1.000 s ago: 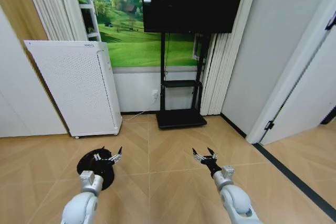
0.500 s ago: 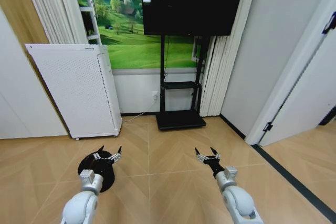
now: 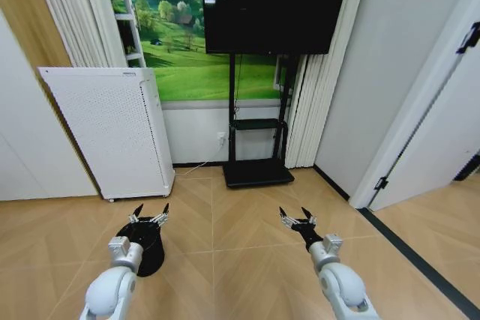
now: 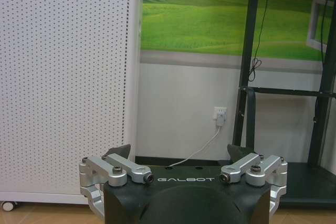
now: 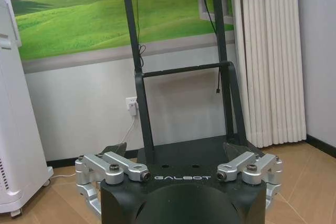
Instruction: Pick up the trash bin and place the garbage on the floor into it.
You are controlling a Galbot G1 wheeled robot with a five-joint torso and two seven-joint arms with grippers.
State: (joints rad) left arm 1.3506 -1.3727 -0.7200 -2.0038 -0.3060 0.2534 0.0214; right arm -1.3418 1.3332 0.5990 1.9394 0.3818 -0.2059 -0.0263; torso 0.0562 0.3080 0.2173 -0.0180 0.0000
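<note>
Beneath left gripper (image 3: 151, 211), trash bin (image 3: 150, 254)

A home-like room: television (image 3: 268, 1) on stand, curtains (image 3: 315, 103), wood floor (image 3: 225, 237).

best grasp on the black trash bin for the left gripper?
Likely the rim. The trash bin stands upright on the floor with its mouth open upward, directly under the open left gripper. Come straight down, one finger inside the thin wall and one outside.
</note>
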